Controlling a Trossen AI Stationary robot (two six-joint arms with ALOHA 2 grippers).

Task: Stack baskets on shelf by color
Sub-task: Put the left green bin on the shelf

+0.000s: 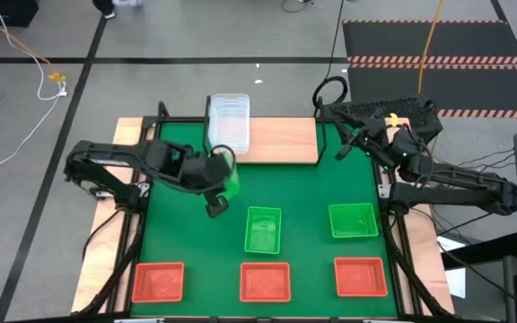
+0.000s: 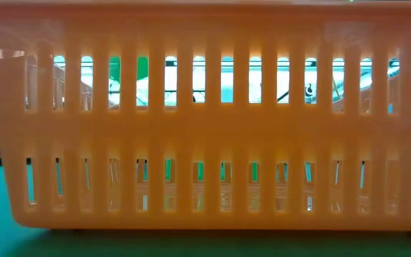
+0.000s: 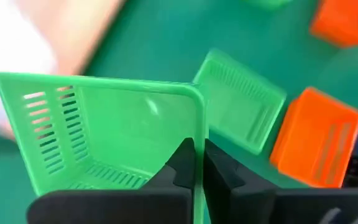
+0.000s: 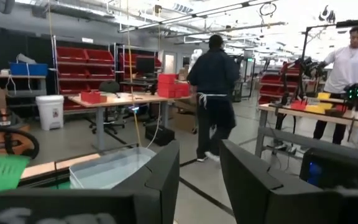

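Observation:
My left gripper (image 1: 215, 205) is shut on a green basket (image 1: 229, 176), held up over the green mat just in front of the shelf (image 1: 281, 142), a light wooden board along the far edge. Clear baskets (image 1: 228, 121) sit stacked on the shelf's left part. Two more green baskets (image 1: 263, 230) (image 1: 353, 220) rest on the mat. Three red-orange baskets (image 1: 158, 281) (image 1: 266, 281) (image 1: 360, 276) line the near edge. My right gripper (image 4: 201, 180) is open with nothing between its fingers, raised at the shelf's right end (image 1: 342, 151). My left gripper has one finger (image 3: 182, 165) inside the green basket and the other finger (image 3: 222, 171) outside, pinching one upright wall (image 3: 199, 140) at its rim. The basket is lifted clear of the mat and tilted, its open side facing the wrist camera.
A red-orange basket (image 2: 205, 128) stands right before the low camera and fills that view. The shelf's middle and right part show bare wood. Beyond the table, people (image 4: 213, 93) stand among workbenches in the room.

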